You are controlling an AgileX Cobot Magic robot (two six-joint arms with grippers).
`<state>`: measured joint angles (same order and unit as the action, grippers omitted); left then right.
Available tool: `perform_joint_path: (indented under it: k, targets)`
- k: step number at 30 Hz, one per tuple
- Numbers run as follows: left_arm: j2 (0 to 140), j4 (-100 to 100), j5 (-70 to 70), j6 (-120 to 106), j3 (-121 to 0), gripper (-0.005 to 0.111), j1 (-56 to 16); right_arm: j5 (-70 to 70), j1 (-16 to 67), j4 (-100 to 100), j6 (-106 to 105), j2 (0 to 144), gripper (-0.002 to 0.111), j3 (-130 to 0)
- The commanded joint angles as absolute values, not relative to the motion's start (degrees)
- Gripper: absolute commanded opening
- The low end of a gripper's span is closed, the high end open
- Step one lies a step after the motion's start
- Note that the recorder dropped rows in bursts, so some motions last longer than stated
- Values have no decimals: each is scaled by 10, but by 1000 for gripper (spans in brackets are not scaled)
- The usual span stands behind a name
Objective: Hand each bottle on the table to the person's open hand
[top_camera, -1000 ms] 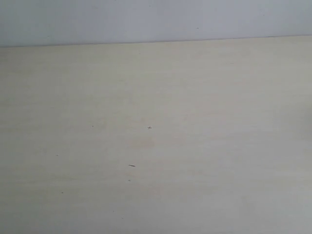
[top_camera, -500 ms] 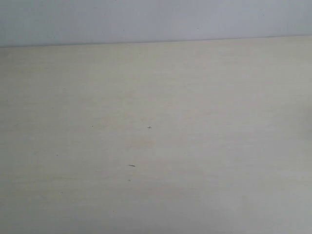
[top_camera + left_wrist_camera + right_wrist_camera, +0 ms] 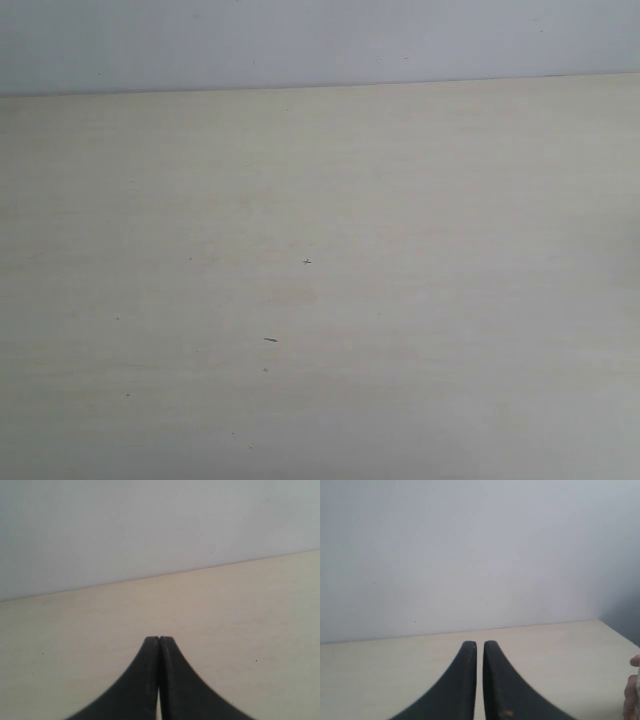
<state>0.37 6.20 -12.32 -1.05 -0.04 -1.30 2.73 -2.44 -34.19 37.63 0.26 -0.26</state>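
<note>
The table (image 3: 420,200) is a broad, matte, pale cream surface that takes up most of the exterior view; its far edge runs straight across and meets a plain grey-white wall (image 3: 300,40). In the right wrist view the far edge ends at a corner, and a side edge runs back from there.

The left gripper (image 3: 159,639) is black and is held well above the table, pointing toward the far edge; its two curved fingers are pressed together at the tips and hold nothing. The right gripper (image 3: 480,644) is also black and points toward the far edge and the wall; its fingers are drawn almost together, a thin slit shows between them, and nothing lies in it.

The person's hand (image 3: 633,690) shows only as a few bare, light-skinned fingertips beside the side edge, below the far corner, well apart from the right gripper; whether the palm is open cannot be told.

A tiny dark speck (image 3: 307,261) lies about mid-table, well in from every edge; a short dash-shaped mark (image 3: 270,340) lies near it, closer to the near edge.
</note>
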Motion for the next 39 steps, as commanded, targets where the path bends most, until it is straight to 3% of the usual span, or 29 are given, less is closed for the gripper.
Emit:
perform_joint_path:
  k: [1, 6, 39]
  targets:
    - [0, 58, -123, -13, 0, 1, -12, 43, -27, -241, 209, 0, 7, 0]
    - [0, 58, -123, -13, 0, 1, -12, 55, -27, -74, -8, 0, 7, 0]
    - [0, 58, -123, -13, 0, 1, -12, 65, -27, -74, -8, 0, 7, 0]
